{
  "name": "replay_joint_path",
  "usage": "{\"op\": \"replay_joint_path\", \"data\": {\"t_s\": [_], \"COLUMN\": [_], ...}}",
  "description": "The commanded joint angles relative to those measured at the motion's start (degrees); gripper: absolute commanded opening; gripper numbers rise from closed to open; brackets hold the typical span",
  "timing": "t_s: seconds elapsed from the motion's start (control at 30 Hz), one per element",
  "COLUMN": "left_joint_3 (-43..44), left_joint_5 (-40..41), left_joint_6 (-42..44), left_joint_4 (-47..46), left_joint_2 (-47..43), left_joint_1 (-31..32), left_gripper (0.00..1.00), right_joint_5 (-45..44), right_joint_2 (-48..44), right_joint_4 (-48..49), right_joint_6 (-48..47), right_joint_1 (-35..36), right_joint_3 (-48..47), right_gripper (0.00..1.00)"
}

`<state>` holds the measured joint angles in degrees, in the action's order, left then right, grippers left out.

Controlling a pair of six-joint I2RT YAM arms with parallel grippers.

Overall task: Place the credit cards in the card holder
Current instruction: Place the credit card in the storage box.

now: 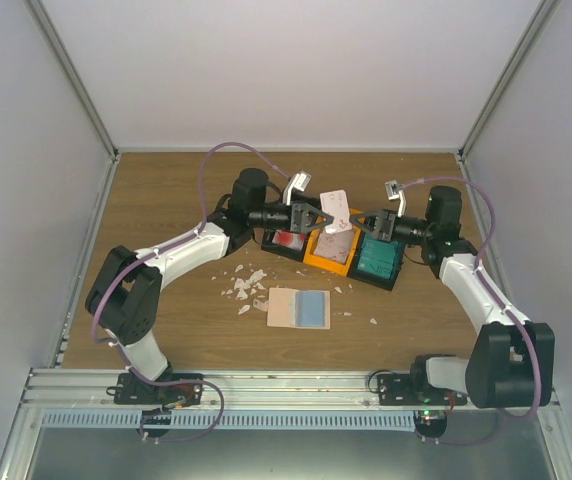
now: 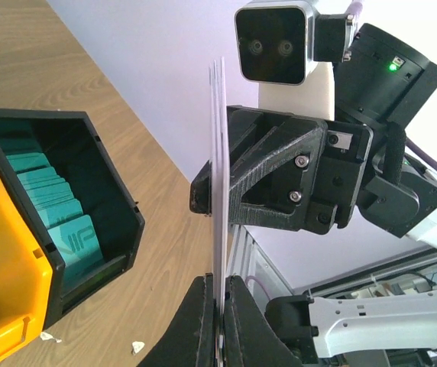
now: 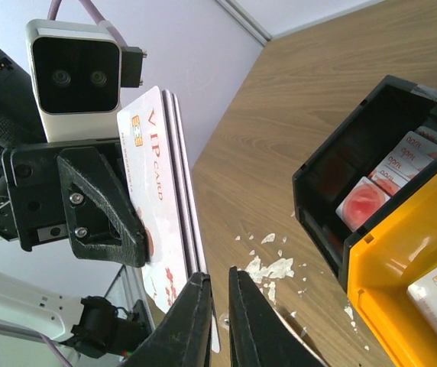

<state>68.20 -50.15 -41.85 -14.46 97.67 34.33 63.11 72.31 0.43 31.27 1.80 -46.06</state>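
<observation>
Where the top view is read from its left edge, the left arm point(image 1: 181, 250) reaches across the wooden surface point(image 1: 166, 200) toward the centre; white scraps point(image 1: 246, 285) lie scattered just beside its forearm. Next comes a row of three bins; the left black bin point(image 3: 318, 183) holds red-marked cards point(image 3: 360, 202). In front of the row, apart from it, the card holder point(image 1: 284, 308) lies open and flat; a blue card point(image 1: 313, 308) rests on its right half. Above the bins, the left end effector point(image 2: 218, 283) is clamped on the held credit cards point(image 2: 217, 153), a thin white stack seen edge-on in the left wrist view; the front card reads "VIP CARD" in the right wrist view. Below them sits the orange bin point(image 1: 316, 265), with pale cards inside. The right end effector point(image 3: 218, 274) faces the left one from the other side of the stack; its fingers point(image 3: 195, 313) stand nearly together with a thin gap; whether they pinch the stack cannot be told. The right black bin point(image 2: 119, 199) holds teal cards point(image 2: 50, 199); the right arm point(image 1: 476, 285) bends back to the near edge.
</observation>
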Motion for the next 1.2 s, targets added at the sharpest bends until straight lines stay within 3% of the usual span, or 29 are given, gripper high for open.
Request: {"op": "replay_joint_path", "data": {"t_s": [0.0,0.4,0.6,0.73,0.97,1.07,1.17], "left_joint_3": [1.24,1.48,1.56,4.06,7.10,8.24,8.73], "left_joint_5": [-2.74,-6.13,-7.29,-7.03,-8.65,-8.69,-7.64], "left_joint_6": [3.50,3.61,1.23,-0.79,-2.90,-2.95,-2.23], "left_joint_4": [-1.37,-2.11,-3.35,-0.30,0.51,1.79,3.53], "left_joint_2": [-2.04,-1.61,-1.20,1.41,5.38,7.04,8.65], "left_joint_1": [-0.11,-0.14,-0.18,-0.33,-0.40,-0.46,-0.91], "left_gripper": [0.00,0.00,0.00,0.00,0.00,0.00,0.02], "right_joint_5": [-0.86,1.27,9.07,11.00,12.53,11.29,9.19], "right_joint_2": [0.11,0.25,0.63,-0.07,1.37,2.56,3.49], "right_joint_4": [-2.31,-7.75,1.70,9.27,19.99,18.45,16.05], "right_joint_6": [-2.68,-8.76,-2.84,3.43,13.25,13.12,12.15], "right_joint_1": [-0.48,0.10,2.31,3.43,3.92,3.89,3.42], "right_joint_3": [-0.64,-2.05,0.16,0.88,1.71,1.33,1.49], "right_gripper": [0.08,0.07,0.18,0.18,0.09,0.01,0.01]}}
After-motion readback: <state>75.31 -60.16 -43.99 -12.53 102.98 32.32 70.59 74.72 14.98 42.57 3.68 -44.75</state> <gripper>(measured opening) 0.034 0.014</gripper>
